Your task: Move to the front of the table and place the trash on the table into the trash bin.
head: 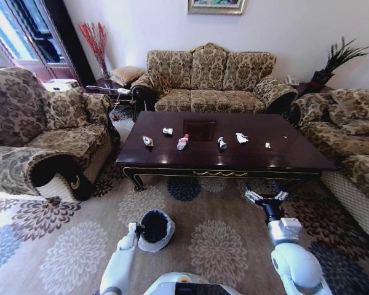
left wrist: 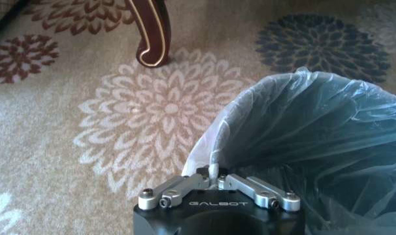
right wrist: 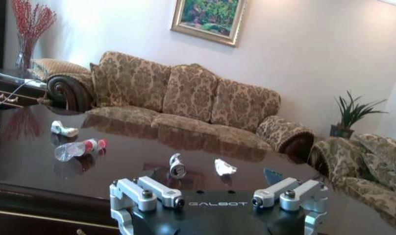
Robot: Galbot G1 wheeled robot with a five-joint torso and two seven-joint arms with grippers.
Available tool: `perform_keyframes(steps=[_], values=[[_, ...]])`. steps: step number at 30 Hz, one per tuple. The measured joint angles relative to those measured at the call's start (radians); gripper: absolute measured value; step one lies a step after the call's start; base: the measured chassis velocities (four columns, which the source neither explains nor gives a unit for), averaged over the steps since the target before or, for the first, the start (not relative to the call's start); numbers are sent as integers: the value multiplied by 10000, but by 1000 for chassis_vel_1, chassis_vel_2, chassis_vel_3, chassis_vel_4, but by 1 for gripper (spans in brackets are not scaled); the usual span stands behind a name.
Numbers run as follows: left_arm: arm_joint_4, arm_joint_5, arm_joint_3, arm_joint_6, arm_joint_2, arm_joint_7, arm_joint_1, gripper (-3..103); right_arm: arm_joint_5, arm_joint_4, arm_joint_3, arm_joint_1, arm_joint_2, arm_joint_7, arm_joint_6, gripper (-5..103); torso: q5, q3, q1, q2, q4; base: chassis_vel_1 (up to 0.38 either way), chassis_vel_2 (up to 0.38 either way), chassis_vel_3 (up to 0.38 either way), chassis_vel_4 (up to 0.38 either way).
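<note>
With the robot already facing the dark glossy reddish-brown wooden table (head: 283,157), nothing is binned yet: the clear red-capped plastic bottle (head: 182,142) and crumpled white scraps (head: 242,137) lie at twelve o'clock, the left gripper (left wrist: 215,182) pinches the bag-lined round trash bin (head: 155,229) by its rim, and the right gripper (head: 265,197) hovers with fingers spread wide.

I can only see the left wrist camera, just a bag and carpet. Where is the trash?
Observer: On the table, six bits of trash in a loose row.
Operator: Is there a bottle?
Observer: Yes, a bottle with a red cap lies on its side near the middle.
Operator: Is the other claw holding something?
Observer: No. The right claw is open, low before the table's front edge, right of the bin.
</note>
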Motion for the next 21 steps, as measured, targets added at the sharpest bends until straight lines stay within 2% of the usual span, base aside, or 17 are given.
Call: perform_keyframes(steps=[21], values=[[-2,1,1,0,1,-1,0,0,0,0,0,-1,0,-2,0,100,0,0,0,0,0,0,0,0,0]])
